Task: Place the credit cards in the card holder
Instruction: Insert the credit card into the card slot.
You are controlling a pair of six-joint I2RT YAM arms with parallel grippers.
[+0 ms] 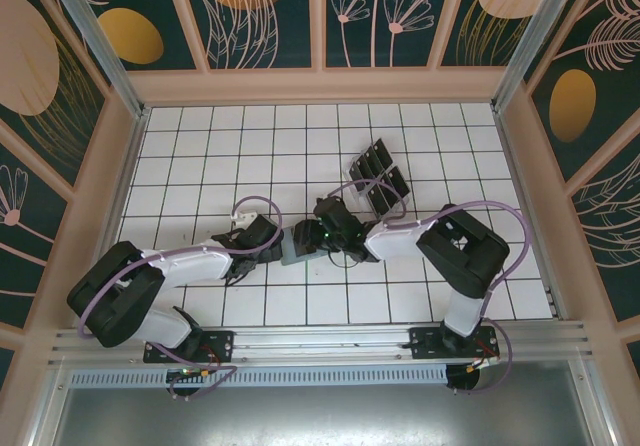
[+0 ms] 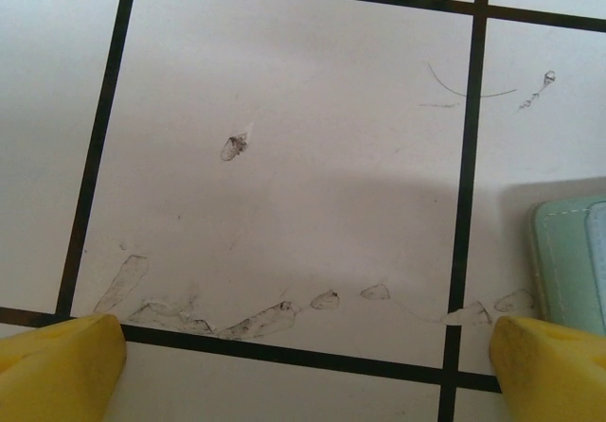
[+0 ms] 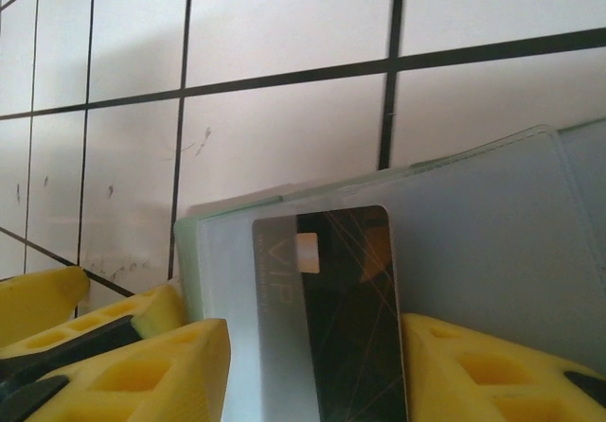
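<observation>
A dark glossy credit card (image 3: 331, 308) with a gold "VIP" print stands between the yellow fingers of my right gripper (image 3: 317, 356), which is only part open. The card's top end lies against the clear inner pockets of the opened sage-green card holder (image 3: 189, 252). From above, the card holder (image 1: 298, 253) lies between my two grippers, with the right gripper (image 1: 327, 234) over its right end. My left gripper (image 2: 303, 351) stands wide open over bare tile with nothing between its fingers. The card holder (image 2: 573, 261) lies just beyond its right fingertip. Several more credit cards (image 1: 385, 188) sit farther back.
A clear slotted tray (image 1: 365, 163) holds the remaining dark cards behind the right arm. The left gripper (image 1: 262, 244) rests low at the holder's left end. Wooden walls ring the white tiled table (image 1: 200, 146). The tile under the left wrist carries scuff marks (image 2: 237, 323).
</observation>
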